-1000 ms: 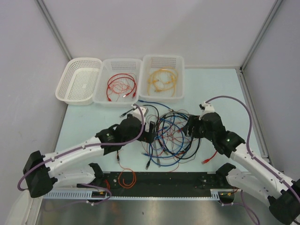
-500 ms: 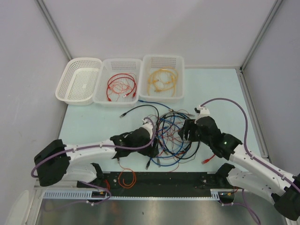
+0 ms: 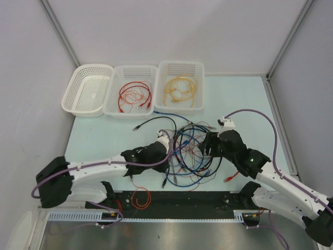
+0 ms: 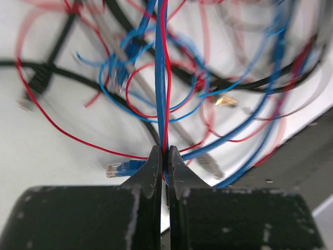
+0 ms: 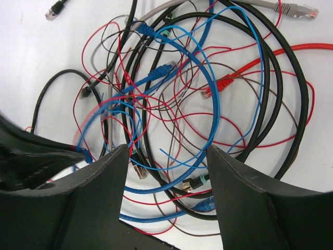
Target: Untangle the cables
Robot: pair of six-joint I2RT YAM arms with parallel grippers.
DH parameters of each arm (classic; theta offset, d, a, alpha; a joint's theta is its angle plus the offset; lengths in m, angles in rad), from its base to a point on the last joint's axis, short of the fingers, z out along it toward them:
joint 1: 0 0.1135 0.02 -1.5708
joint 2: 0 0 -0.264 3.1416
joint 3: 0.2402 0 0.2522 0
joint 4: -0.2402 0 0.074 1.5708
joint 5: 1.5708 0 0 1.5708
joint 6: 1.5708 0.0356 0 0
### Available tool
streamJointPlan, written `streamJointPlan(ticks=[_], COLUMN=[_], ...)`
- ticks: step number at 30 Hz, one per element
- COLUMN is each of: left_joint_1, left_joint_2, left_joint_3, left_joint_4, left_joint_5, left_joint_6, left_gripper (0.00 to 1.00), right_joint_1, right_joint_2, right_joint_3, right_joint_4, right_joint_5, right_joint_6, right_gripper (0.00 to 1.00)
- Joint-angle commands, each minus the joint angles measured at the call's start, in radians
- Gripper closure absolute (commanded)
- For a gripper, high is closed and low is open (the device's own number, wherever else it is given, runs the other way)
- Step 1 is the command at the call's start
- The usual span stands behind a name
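The cables [image 3: 191, 151] lie in a tangled heap of blue, red, black and grey strands in the middle of the table. My left gripper [image 3: 169, 156] is at the heap's left edge. It is shut [image 4: 165, 155] on a blue cable [image 4: 161, 94] and a thin red wire [image 4: 166, 62], which run straight out from the jaws. My right gripper [image 3: 208, 145] hangs over the heap's right side. Its fingers stand open [image 5: 167, 153] above blue, black and red loops [image 5: 208, 104] and hold nothing.
Three white baskets stand at the back: an empty one [image 3: 70, 99], one [image 3: 135, 67] holding red cables [image 3: 135, 95], and one [image 3: 180, 63] holding yellow cables [image 3: 179, 89]. An orange cable [image 3: 140, 198] lies on the black strip by the near edge. A red plug [image 3: 229, 178] lies to the heap's right.
My left arm has moved right and nearer, to the heap's left edge, and its jaws have gone from open to shut on the blue cable and red wire. The right arm has barely moved.
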Motion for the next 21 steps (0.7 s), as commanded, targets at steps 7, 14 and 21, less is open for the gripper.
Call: streamJointPlan(ticks=[7,14,21], left_joint_1=[-0.006,-0.006,-0.006], left_joint_2=[-0.488,-0.468,-0.486], left_joint_3=[0.159,0.383,0.447], left_joint_4=[-0.041,-0.196,-0.194], left_joint_5=[-0.162,-0.235,-0.246], left_joint_6=[0.134,0.28,0.318], left_gripper=[1.0,1.0,1.0], right_joint_1=[0.032,0.035,0.043], right_joint_2=[-0.204,-0.299,-0.225], right_joint_3=[0.005,0.005,0.019], right_joint_4=[0.116,0.214,0.4], right_joint_5=[0.041,0.007,-0.249], right_joint_6=[0.004,-0.016,-0.017], right_gripper=[0.34,0.33,0.32])
